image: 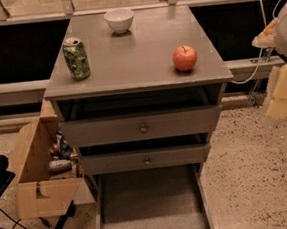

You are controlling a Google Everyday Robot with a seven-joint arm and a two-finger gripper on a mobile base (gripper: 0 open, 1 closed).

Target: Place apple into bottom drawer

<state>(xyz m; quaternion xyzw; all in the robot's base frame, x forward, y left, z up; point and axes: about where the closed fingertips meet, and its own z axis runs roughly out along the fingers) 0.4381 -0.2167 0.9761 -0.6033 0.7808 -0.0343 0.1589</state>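
Red-orange on grey: apple near the table's front right edge. Below it, bottom drawer open. Off at right, gripper, well apart from the apple; open. Risks: glancing approach rolling the fruit off the edge; release from too high, bouncing it over the thin drawer walls.
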